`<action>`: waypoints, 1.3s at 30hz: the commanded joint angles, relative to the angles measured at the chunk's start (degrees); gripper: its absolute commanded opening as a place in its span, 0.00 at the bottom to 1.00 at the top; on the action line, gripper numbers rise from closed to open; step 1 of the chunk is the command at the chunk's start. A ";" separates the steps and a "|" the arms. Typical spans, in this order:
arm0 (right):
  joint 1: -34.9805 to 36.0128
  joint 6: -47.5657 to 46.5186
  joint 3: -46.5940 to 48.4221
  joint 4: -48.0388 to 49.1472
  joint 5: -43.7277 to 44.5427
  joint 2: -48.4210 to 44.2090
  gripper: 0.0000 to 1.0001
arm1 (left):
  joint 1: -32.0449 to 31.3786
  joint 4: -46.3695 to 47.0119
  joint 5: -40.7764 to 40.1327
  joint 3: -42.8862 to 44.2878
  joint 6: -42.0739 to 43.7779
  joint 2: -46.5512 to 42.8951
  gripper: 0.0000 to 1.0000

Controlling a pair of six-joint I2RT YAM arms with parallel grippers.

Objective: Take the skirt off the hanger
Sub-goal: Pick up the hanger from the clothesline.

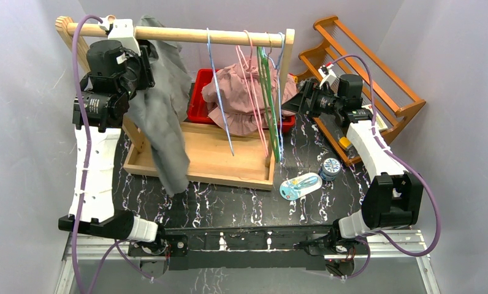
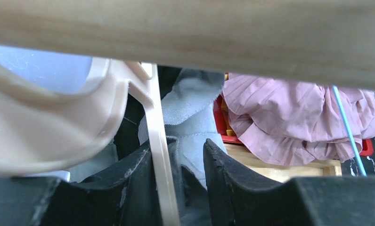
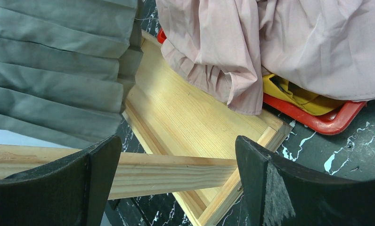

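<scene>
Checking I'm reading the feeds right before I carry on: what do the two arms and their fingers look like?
They match. The left arm and right arm have white shells between bulky black joint housings, and a purple cable loops along each. The fingers are matte black, thick, with rough edges. I can't make out any markings.

Just left of your right gripper (image 1: 289, 103): a crumpled pink pleated cloth (image 1: 229, 82) in a red plastic bin (image 1: 198, 101); a round blue tin (image 1: 331, 168) lies in front.
</scene>
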 commanded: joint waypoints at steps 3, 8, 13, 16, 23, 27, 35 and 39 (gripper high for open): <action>-0.21 -0.29 0.73 2.41 -0.96 -2.01 0.98 | 0.08 0.74 2.08 -0.48 -0.92 -0.86 0.32; -0.15 -0.16 1.01 2.31 -1.09 -1.95 0.98 | 0.05 1.24 2.50 -0.05 -0.61 -1.86 0.20; -0.18 -0.04 1.08 2.24 -1.22 -1.59 0.98 | 0.05 2.83 4.07 0.06 -0.72 -4.34 0.06; -0.16 0.06 1.08 2.24 -1.06 -1.57 0.98 | 0.00 3.68 4.75 0.34 -0.90 -5.45 0.00; -0.15 0.02 1.08 2.02 -0.51 -1.14 0.98 | 0.06 5.55 6.01 1.03 -1.31 -8.41 0.00; -0.22 -0.50 1.29 1.61 0.10 -0.60 0.98 | 0.05 6.42 7.64 0.74 -1.48 -10.02 0.00; -0.13 -2.35 2.34 -0.24 2.12 0.63 0.98 | -3.48 5.59 5.70 -5.67 -0.12 -17.17 0.00; -0.15 -3.08 2.73 -1.16 3.25 1.77 0.98 | -7.24 3.94 4.33 -9.79 0.64 -20.96 0.00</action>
